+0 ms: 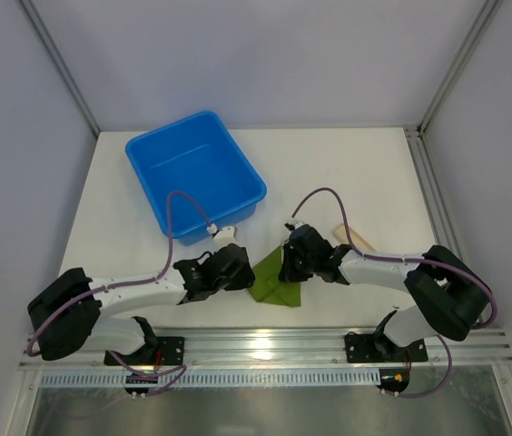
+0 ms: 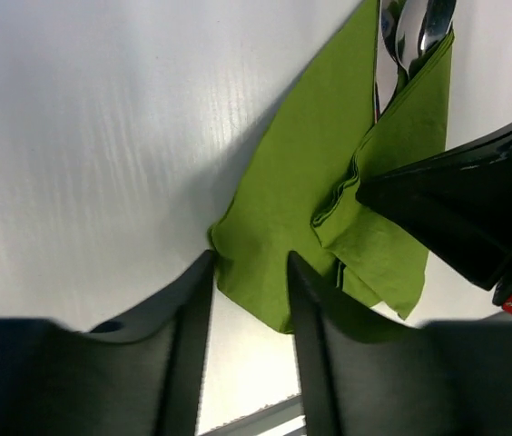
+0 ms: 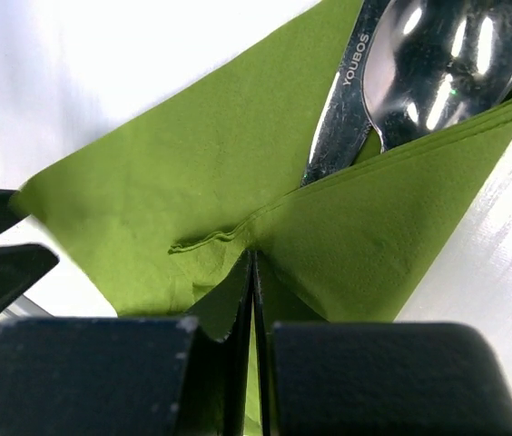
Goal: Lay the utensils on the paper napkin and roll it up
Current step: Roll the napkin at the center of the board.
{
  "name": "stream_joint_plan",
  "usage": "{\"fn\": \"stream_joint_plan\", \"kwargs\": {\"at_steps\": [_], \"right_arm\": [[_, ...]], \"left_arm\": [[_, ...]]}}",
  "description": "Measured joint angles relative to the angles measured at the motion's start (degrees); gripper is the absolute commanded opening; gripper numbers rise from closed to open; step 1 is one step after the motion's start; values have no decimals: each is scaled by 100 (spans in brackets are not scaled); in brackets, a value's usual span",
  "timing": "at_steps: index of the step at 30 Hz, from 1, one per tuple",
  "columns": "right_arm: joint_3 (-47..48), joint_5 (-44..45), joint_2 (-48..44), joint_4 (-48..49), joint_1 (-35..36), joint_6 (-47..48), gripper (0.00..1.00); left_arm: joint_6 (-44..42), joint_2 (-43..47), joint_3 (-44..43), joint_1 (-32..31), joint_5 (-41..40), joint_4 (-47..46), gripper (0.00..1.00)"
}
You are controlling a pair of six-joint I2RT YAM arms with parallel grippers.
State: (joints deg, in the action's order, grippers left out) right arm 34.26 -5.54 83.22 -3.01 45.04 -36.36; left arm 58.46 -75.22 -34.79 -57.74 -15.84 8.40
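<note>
Your utensils (image 3: pixel 438 64) lie on the napkin (image 3: pixel 174 173), a spoon bowl and a flat handle stamped YOUBOS side by side. Their lower ends are tucked under a flap of the green paper folded across them, so only the shiny upper ends show. The napkin lies on the table (image 1: pixel 356 173) near its front edge, between your two arms, folded into a rough pointed shape with one corner toward the left arm. Your right gripper (image 3: pixel 252 259) has its jaws pressed together, the tips touching the crumpled edge of that flap. You cannot tell from these views whether any paper is caught between them. Your left gripper (image 2: pixel 251 268) has its jaws apart, one finger on each side of the napkin's near corner, not clamped on it. White table shows in the gap below the paper. In the overhead view both grippers are at the napkin, a little apart, and hide the utensils. Farther out, a blue bin (image 1: pixel 197 177) stands at the back left of the table, well apart from the napkin. A beige piece (image 1: pixel 351 236) lies just behind your right arm, partly hidden by it.
</note>
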Motion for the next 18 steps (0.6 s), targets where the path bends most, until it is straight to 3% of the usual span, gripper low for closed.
{"fn": "stream_joint_plan", "kwargs": {"at_steps": [1, 6, 12, 18], "right_arm": [[4, -15, 20, 31, 2, 0, 4], [133, -87, 192, 101, 7, 0, 4], [236, -103, 295, 98, 24, 2, 4], [271, -98, 306, 48, 24, 4, 4]], "left_arm": [[2, 66, 2, -46, -107, 74, 48], [-39, 468, -7, -197, -348, 216, 48], [-247, 376, -103, -225, -90, -101, 28], [-431, -581, -339, -229, 393, -737, 6]]}}
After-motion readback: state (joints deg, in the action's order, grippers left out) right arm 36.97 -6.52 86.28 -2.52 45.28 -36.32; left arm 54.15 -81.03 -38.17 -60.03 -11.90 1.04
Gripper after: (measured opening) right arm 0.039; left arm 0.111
